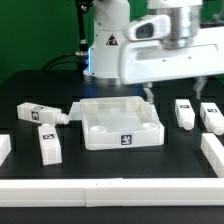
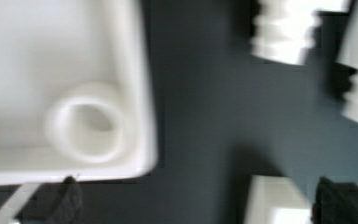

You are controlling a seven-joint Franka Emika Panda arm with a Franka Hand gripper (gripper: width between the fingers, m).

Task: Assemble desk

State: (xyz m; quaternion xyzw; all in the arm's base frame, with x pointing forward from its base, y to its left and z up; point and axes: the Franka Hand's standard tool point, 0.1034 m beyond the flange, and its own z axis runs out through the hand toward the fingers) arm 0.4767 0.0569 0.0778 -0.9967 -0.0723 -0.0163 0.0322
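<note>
Gripper (image 1: 147, 93): jaws fully apart, empty, above bare table between tabletop (image 1: 120, 125) and legs | Tabletop: table (image 1: 100, 168) centre, rim up, four legs (image 1: 48, 145) loose beside it | Advice: pick nearest leg (image 1: 183, 112), centre jaws squarely across its sides before closing.

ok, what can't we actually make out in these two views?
Exterior view: gripper mostly hidden behind the arm's white housing.
Wrist view: tabletop blurred, cut by the frame edges.
Wrist view: legs blurred, cut off by edges.
Exterior view: leg tags too small to read.
</note>
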